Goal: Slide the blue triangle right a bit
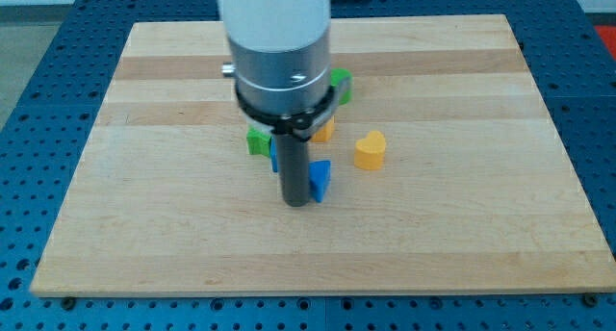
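Observation:
The blue triangle (320,180) lies near the middle of the wooden board (144,225), partly hidden by my rod. My tip (296,203) rests on the board right against the triangle's left side, touching or nearly so. A second blue block (274,156) shows as a sliver behind the rod, its shape hidden.
A yellow heart (370,150) lies to the right of the triangle. A green block (257,140) sits left of the rod. An orange block (323,130) and another green block (341,84) are partly hidden behind the arm's white and grey body (279,52).

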You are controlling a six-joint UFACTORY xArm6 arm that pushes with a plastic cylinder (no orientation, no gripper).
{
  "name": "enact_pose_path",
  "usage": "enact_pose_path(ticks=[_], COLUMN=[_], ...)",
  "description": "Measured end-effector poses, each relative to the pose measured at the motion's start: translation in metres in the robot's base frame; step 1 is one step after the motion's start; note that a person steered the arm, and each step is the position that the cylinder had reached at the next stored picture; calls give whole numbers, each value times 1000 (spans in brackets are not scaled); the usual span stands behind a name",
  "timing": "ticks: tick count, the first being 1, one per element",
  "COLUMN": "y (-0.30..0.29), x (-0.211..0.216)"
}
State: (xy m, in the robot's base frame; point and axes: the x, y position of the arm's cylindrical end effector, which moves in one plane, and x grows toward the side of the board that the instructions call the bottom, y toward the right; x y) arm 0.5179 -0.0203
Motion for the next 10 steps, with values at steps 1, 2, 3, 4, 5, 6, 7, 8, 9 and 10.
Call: enact_pose_path(ticks=[1, 2, 3, 4, 5, 6, 7, 8, 9, 10], y=[16, 2, -12, -12, -18, -19, -19, -9, 19, 33], x=[-4, -4, -4, -4, -16, -27, -27, -21, -13, -11])
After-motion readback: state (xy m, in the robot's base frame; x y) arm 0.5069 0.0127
